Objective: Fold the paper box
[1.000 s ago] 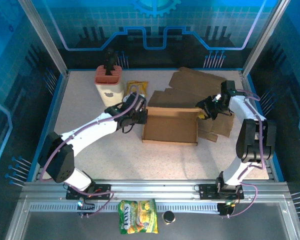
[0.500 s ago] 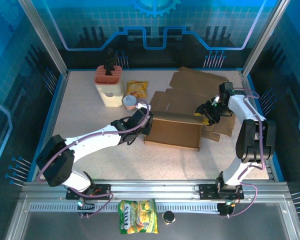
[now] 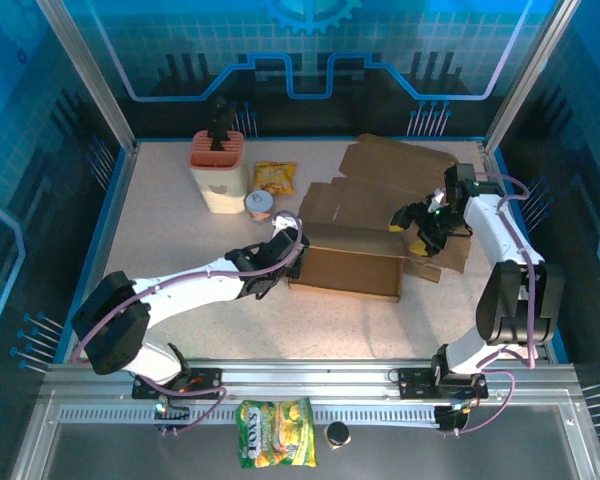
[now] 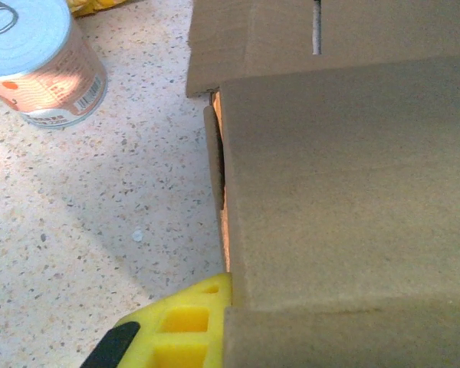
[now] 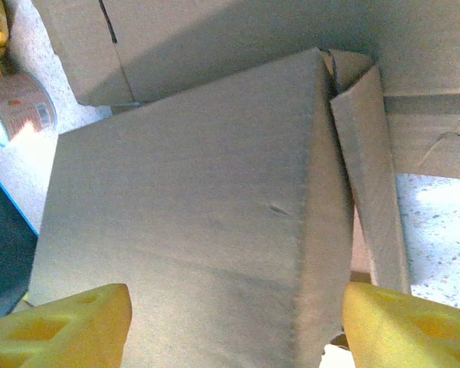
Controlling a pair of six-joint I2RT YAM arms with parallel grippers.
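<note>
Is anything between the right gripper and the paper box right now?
Nothing visible. The right gripper has its fingers on either side of the paper box at its right end; the can stands apart, off its left end.

The gripper (image 5: 238,330) stands spread, its yellow fingers (image 5: 69,322) flanking the paper box (image 5: 199,207).

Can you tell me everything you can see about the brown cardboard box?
The box is plain brown cardboard, half folded. A big panel lies tipped down over its tray part, and flat flaps spread out behind it on the speckled table. A narrow side flap sits loose at one end. The left gripper is at its left end, the open right gripper at its right end.
</note>
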